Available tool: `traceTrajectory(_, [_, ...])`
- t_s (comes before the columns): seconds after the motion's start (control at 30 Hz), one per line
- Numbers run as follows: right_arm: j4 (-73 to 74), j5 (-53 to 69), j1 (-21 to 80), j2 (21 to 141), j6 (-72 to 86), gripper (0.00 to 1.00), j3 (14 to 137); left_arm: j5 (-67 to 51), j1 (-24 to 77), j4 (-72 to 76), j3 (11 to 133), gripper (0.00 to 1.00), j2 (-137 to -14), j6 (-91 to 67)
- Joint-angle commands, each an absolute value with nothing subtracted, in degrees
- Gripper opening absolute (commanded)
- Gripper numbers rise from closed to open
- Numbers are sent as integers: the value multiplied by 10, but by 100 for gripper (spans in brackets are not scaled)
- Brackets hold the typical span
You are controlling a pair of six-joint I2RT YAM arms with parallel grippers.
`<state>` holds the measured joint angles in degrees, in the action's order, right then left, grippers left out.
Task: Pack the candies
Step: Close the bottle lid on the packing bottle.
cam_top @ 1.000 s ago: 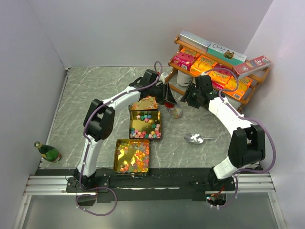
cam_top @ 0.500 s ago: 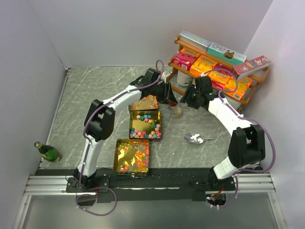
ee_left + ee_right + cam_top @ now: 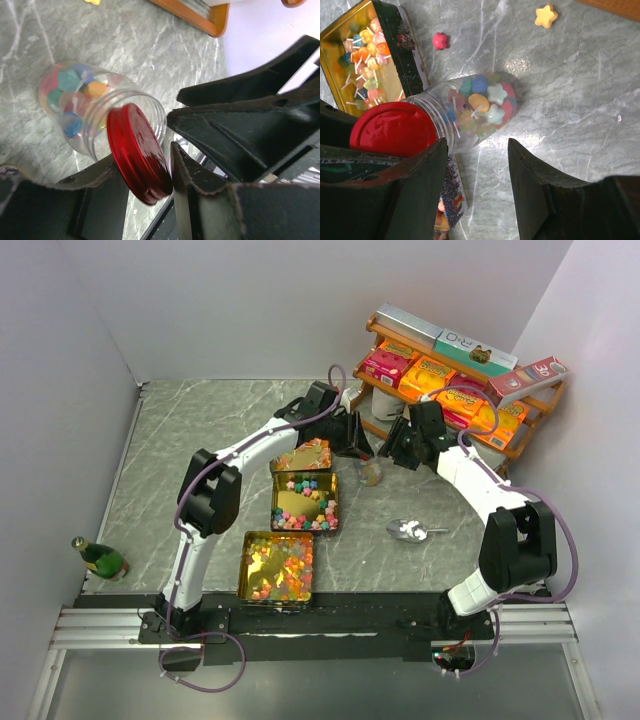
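Candies fill the near gold tin and a second tin just beyond it, with a scoop lying on the marble table to their right.

Farther back, just right of the tins, a clear jar packed with more candies stands upright. Its long axis runs up and down, with the mouth at the top and the base on the table.

The left gripper, drawn in to the width of a red lid, pinches that lid by its edges. It holds the lid tilted against the jar's mouth, not seated.

The right gripper is spread wide just short of the jar's body and grips nothing; whether a tip touches the glass cannot be told.

Beyond the jar, a pink star and a yellow star lie loose on the table (neither in any container).

The step in hand appears to be capping the jar. The next move likely calls for the right gripper to close on the body and steady it. The left would then square the lid to the mouth and turn it down.
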<state>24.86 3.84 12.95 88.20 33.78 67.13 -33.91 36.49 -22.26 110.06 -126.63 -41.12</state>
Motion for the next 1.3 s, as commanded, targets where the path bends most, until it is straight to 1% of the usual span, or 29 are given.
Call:
traceTrajectory(0.0, [233,18,126,844,337,59,671,-317,369,-240,1120,41,-1248,-403])
traceTrajectory(0.2, [225,20,124,828,337,59,674,-313,371,-233,1122,41,-1240,-409])
traceTrajectory(0.4, [217,50,122,846,331,59,684,-311,371,-209,1125,39,-1235,-424])
traceTrajectory(0.8, [217,59,119,860,335,59,683,-318,371,-192,1123,31,-1228,-444])
traceTrajectory(1.07, [216,51,117,864,339,59,681,-300,372,-207,1117,32,-1220,-433])
traceTrajectory(1.27, [212,51,116,872,338,59,684,-280,373,-228,1112,37,-1204,-422])
